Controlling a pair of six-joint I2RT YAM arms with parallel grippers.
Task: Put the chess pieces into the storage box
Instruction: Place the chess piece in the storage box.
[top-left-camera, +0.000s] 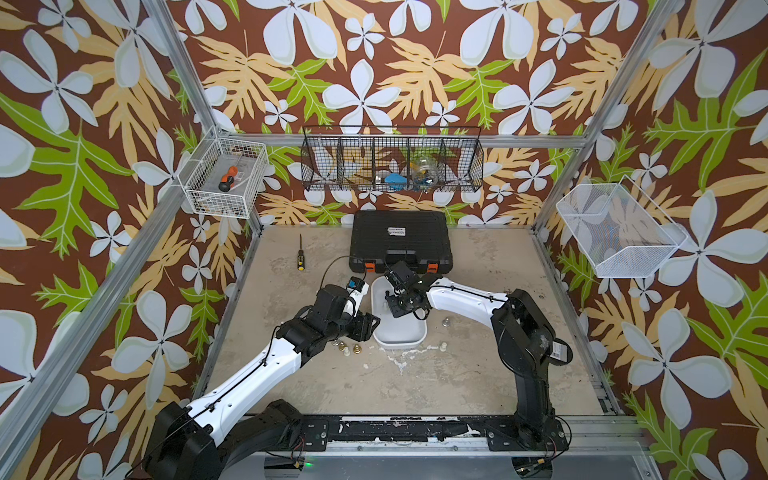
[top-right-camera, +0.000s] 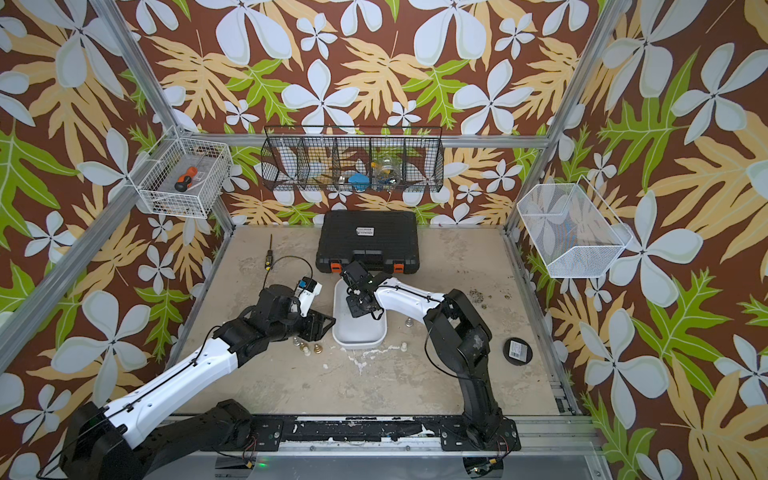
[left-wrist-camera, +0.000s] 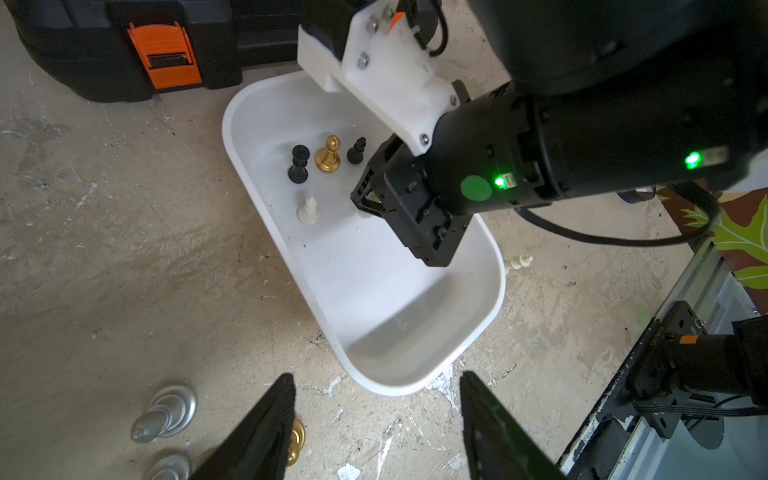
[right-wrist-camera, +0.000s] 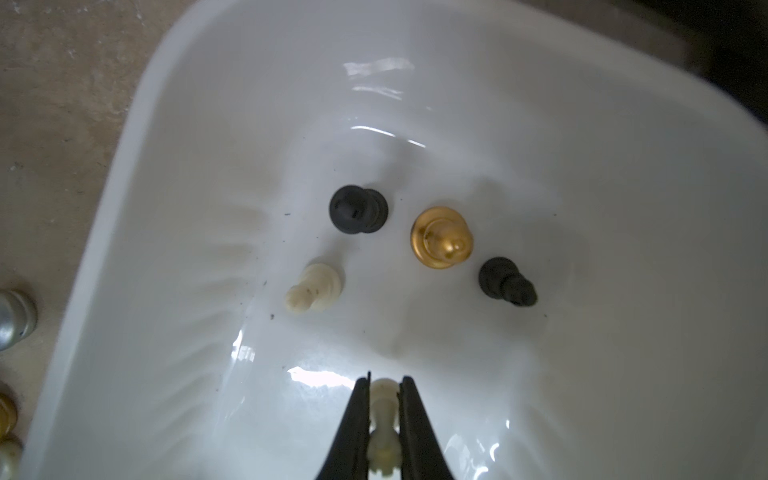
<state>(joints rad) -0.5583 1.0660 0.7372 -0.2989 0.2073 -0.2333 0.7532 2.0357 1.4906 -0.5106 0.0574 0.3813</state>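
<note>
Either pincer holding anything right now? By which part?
Right pincer is shut on a cream-white chess piece, pinched from both sides along its slim body, over the storage box. Left pincer stands open, holding nothing.

A black toolcase with two orange latches lies closed at the far middle of the worn beige table. To its left, well apart, lies a screwdriver with a yellow-and-black handle. On the left wall hangs a white wire basket holding an orange-and-black tool. On the far wall, a black wire rack holds a blue item and a clear jar. A white mesh basket hangs on the right wall. A round black disc lies on the table at the right.
</note>
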